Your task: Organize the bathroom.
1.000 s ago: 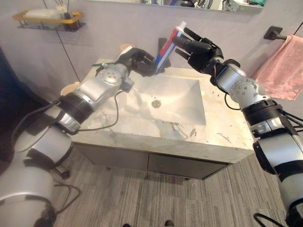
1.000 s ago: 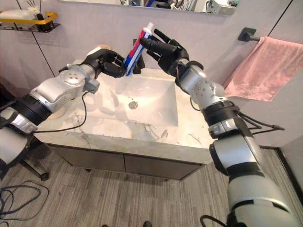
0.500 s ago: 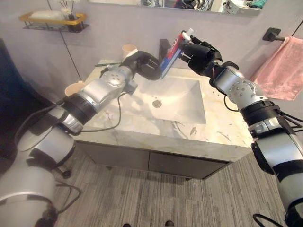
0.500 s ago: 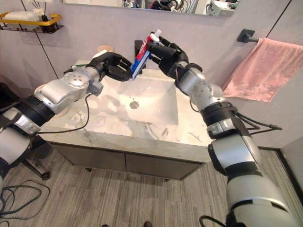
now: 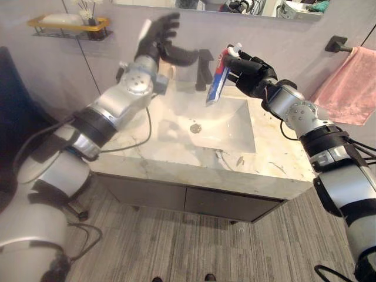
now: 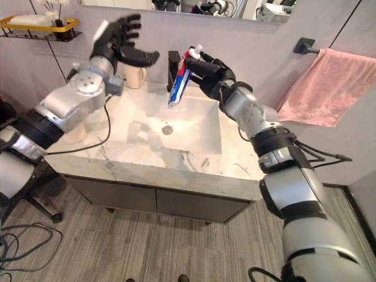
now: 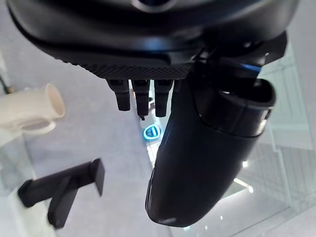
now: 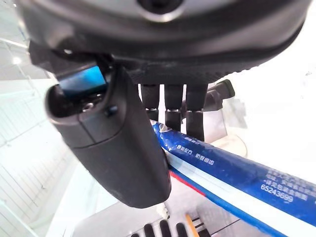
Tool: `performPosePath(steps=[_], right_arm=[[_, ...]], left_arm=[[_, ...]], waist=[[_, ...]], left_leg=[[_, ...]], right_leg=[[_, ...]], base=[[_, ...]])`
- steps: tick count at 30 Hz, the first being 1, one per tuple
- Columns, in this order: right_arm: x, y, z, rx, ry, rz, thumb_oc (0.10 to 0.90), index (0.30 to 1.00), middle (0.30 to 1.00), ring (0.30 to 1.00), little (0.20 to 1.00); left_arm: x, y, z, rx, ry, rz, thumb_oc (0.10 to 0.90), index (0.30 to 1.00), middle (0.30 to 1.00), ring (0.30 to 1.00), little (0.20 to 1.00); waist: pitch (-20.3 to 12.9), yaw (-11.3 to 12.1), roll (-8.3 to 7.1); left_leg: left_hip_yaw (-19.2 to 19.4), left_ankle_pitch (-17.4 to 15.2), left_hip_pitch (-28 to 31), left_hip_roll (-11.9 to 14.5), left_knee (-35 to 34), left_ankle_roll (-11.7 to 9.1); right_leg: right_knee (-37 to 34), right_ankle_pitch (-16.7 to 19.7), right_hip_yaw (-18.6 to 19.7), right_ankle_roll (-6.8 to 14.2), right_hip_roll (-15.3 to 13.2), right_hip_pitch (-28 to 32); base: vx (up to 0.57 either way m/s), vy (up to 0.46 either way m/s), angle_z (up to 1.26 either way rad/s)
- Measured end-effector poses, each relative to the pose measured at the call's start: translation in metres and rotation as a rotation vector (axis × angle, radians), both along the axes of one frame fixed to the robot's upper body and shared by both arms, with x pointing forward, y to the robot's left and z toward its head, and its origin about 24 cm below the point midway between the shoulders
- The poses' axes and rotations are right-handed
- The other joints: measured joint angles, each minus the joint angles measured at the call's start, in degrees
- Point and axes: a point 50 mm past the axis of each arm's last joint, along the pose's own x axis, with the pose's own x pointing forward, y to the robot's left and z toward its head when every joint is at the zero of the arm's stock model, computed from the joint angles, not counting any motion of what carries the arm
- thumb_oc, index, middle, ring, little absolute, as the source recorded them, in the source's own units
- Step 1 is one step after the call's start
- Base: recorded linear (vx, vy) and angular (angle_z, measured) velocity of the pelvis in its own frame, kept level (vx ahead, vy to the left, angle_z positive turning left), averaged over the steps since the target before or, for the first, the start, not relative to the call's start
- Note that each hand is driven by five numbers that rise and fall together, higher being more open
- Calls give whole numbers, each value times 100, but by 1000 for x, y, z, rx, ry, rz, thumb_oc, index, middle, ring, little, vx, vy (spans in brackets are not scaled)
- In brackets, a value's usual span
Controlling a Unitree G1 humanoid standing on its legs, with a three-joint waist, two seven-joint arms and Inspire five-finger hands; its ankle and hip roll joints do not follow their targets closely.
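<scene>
Toothpaste tube [image 5: 219,77]: held over the far edge of the sink basin, cap up near the wall, tail hanging down toward the bowl.
Vanity top [image 5: 276,167]: marble, with the sink basin [image 5: 229,126] sunk in it and a black faucet [image 5: 204,67] at the back.
Pink towel [image 5: 352,88]: on a wall bar, well apart to the right.
Right hand [image 5: 249,69]: fingers curled round the tube's upper part.
Left hand [image 5: 157,40]: raised by the wall, fingers spread, holding nothing.
Cup [image 6: 135,75]: beside the faucet, on the counter.
Handling: light, soft-walled, likely slick; best gripped near the stiffer cap end, as now.
Change: a second ago both hands held the tube; the left has let go and lifted away.
</scene>
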Motion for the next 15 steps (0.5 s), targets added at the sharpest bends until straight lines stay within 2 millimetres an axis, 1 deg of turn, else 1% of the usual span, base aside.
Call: performPosePath(steps=[3, 4, 10, 15], right_arm=[[0, 0, 0, -2, 3, 1, 400, 300, 300, 300, 300], [0, 0, 0, -2, 4, 1, 400, 300, 300, 300, 300], [0, 0, -1, -6, 9, 3, 400, 300, 300, 300, 300], [0, 0, -1, -9, 11, 3, 400, 300, 300, 300, 300]], left_arm=[[-4, 5, 19, -43, -57, 20, 800, 900, 900, 900, 900], [-5, 6, 21, -47, -63, 22, 800, 900, 900, 900, 900], [-5, 12, 22, -118, -45, 37, 800, 900, 900, 900, 900], [-7, 21, 29, -191, -82, 112, 800, 900, 900, 900, 900]], waist=[[0, 15, 0], [-1, 18, 1], [-1, 13, 2], [-1, 4, 3]], left_leg=[[-16, 0, -9, 0, 0, 0], [-16, 0, -9, 0, 0, 0], [-13, 0, -23, -1, 0, 0], [-16, 0, -46, 1, 0, -1]], right_leg=[[0, 0, -22, 0, 1, 1], [0, 0, -24, 0, 0, 1], [0, 0, -19, 0, 1, -14], [-6, 0, -18, 0, 6, -30]], base=[[1, -2, 4], [0, 0, 0], [0, 0, 0], [0, 0, 0]])
